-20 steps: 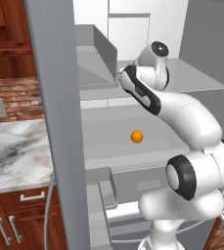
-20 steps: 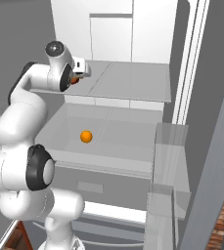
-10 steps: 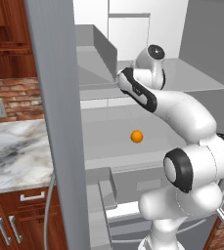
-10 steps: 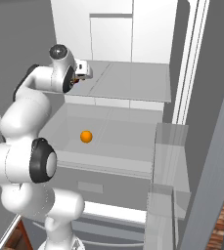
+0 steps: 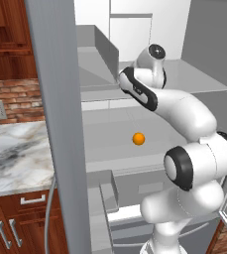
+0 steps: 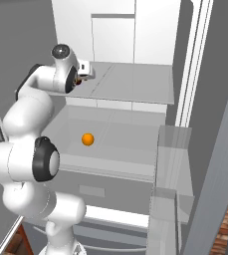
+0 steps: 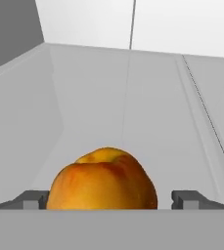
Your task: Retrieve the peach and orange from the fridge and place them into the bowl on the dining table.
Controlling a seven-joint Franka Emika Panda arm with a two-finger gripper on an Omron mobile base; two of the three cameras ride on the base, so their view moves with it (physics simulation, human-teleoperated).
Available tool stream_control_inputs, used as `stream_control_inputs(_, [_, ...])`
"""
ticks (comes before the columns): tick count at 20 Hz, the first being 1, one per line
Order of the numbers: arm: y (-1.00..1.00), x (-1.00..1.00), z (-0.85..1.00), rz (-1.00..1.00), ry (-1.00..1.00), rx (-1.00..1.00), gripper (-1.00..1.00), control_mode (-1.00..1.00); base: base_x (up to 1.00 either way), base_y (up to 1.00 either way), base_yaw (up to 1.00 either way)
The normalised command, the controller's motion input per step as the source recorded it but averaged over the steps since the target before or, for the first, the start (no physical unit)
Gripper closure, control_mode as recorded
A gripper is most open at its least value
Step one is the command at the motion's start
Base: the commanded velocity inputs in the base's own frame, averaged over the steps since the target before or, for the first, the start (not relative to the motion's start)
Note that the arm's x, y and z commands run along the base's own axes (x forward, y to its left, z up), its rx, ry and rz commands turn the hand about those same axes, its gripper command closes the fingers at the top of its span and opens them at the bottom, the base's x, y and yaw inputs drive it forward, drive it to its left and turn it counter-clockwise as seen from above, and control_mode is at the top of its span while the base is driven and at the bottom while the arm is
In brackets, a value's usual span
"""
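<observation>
The arm has advanced along the upper shelf (image 6: 135, 82) of the fridge (image 6: 195, 149) over the last second, its wrist now further in and lower than it was, and the tool (image 7: 111, 199) has begun to narrow very slightly from its widest stance. In the hand view its two dark tips stand spread on either side of the peach (image 7: 102, 179), which sits on the upper shelf between them; there is a gap only at the right side, so nothing is pinched yet. Judgement: the approach is complete and the closing step on the peach is just starting. The orange (image 5: 139, 139) rests untouched on the shelf below, near its middle, well apart from the tool; it remains for a later trip. The fridge interior is white with grey shelves, and a clear door bin (image 6: 174, 149) hangs on the open right door. Outside the fridge, to the left, a marble surface (image 5: 16, 156) sits over reddish wood drawers (image 5: 21, 223) against a brick wall (image 5: 16, 96). The bowl and dining table cannot be assessed from these views.
</observation>
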Motion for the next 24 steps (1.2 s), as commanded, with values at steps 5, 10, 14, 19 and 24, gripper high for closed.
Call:
stream_control_inputs(5, [0.00,-0.12,-0.47,0.00,0.17,-0.01,1.00,-1.00,0.00,0.00,0.00])
stream_control_inputs(10, [0.00,-0.11,-0.41,0.00,0.16,0.00,1.00,-1.00,0.00,0.00,0.00])
stream_control_inputs(14, [0.00,-0.04,-0.02,0.00,-0.01,0.00,1.00,-1.00,0.00,0.00,0.00])
stream_control_inputs(19, [-0.35,-0.95,-0.03,0.00,-0.40,0.00,1.00,-1.00,0.00,0.00,0.00])
stream_control_inputs(24, [-0.69,-1.00,0.13,0.00,-0.52,0.04,1.00,-1.00,0.00,0.00,0.00])
